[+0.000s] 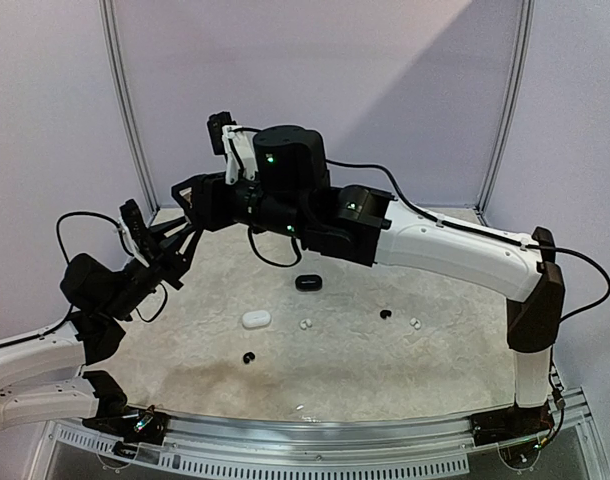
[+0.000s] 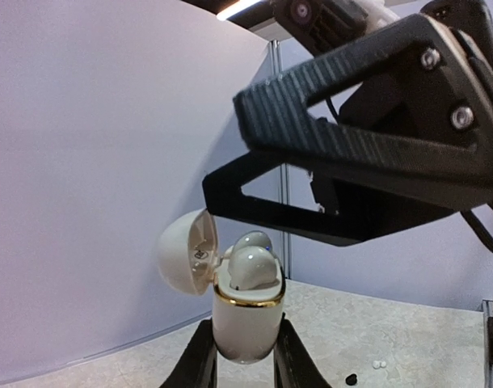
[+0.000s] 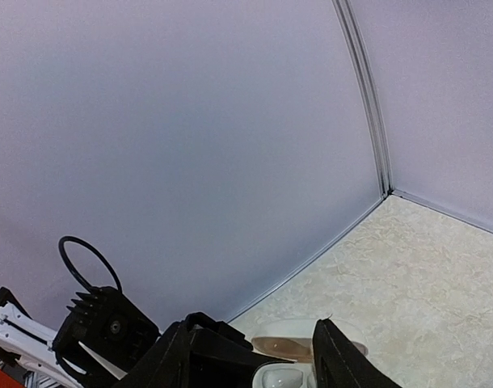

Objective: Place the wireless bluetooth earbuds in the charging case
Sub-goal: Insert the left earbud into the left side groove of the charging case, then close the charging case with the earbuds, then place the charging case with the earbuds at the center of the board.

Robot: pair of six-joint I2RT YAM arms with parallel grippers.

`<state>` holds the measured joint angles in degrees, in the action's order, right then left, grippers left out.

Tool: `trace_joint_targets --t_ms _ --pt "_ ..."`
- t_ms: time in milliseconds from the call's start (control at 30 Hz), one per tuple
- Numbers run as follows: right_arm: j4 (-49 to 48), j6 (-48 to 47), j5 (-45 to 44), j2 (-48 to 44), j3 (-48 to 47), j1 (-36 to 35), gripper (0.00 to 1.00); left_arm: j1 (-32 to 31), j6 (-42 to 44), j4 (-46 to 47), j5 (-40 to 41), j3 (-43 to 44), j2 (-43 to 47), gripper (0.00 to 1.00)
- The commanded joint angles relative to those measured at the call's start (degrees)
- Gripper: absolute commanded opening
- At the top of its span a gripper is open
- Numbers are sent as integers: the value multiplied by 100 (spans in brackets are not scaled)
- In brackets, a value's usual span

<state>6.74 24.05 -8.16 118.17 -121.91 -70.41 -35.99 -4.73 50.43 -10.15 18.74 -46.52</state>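
While the left gripper (image 2: 245,352) clamps the glossy, gold-rimmed charging case (image 2: 245,322), the right gripper (image 3: 259,341) gapes over it.

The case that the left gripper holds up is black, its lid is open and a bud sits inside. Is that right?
Not quite: the case that the left gripper holds up is white, not black, as the left wrist view shows. Its lid is open and a bud sits inside.

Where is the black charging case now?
In the top view, the black charging case lies on the table, just beyond and right of the closed white case.
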Motion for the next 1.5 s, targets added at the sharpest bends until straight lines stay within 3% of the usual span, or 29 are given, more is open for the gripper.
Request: trace_joint_targets --t_ms 0,233,400,500,600,867,1000,1133,1333,1467 --pt "319 -215 233 -65 -314 23 52 26 73 -234 -133 29 -34 0" --pt "1128 -251 67 -677 -57 29 53 57 641 -435 -478 118 -73 0" --pt "1873 -123 -447 -765 -80 127 55 74 2502 -969 -1650 145 -128 0" --pt "2051 -163 -448 -657 -87 148 55 111 3927 -1474 -1943 219 -156 0" --pt "2259 -194 -296 -501 -91 188 55 169 4248 -1728 -1879 434 -276 0" --pt "2430 -1 20 -513 900 172 49 248 3506 -2175 -1530 1101 -584 0" --pt "2057 160 -193 -1030 1716 176 49 284 3245 -2507 -1457 1349 -782 0" --pt "1991 -18 -606 -1386 1881 203 53 335 2659 -2936 -1435 1561 -1094 0" --pt "1663 61 -594 -1919 2298 963 56 609 681 -4154 -1527 2100 -1907 0" --pt "1714 279 -320 -2220 2823 1869 58 1095 -814 -5615 -1824 2939 -2821 0"
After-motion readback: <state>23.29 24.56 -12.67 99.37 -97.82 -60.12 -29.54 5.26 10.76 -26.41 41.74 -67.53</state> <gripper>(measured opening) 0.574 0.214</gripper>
